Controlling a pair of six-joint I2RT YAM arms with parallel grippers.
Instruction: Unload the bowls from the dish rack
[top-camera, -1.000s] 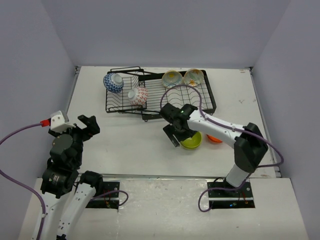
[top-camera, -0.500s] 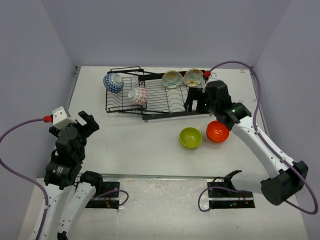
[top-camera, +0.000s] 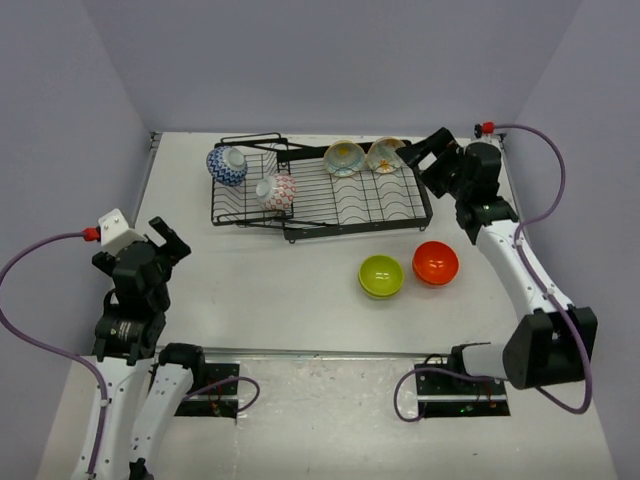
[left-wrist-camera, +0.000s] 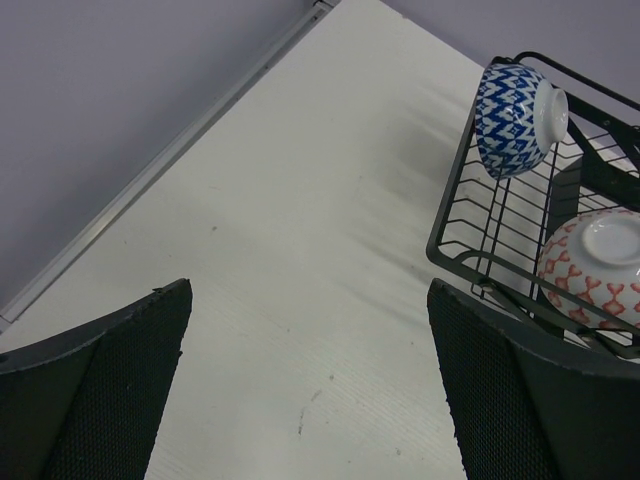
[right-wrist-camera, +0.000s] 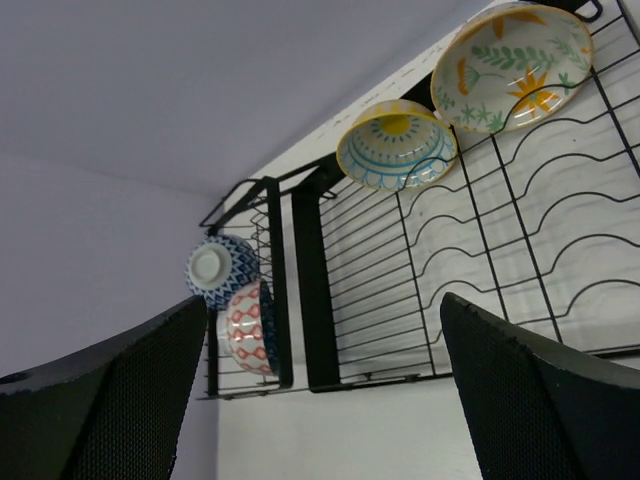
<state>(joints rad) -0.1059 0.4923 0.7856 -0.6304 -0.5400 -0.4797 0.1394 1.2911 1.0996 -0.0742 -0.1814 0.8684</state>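
Our right gripper swung, spread and empty, off the round lime-green bowl to the black wire dish rack's right end; left gripper gaped idle; four more waited there.

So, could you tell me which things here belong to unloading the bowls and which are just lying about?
Job: dish rack; in it, blue-patterned bowl, red-and-white bowl, yellow-centred cream bowl, floral cream bowl; out on the table, lime green bowl, orange bowl.
Lying about: nothing loose, just the bare walls.
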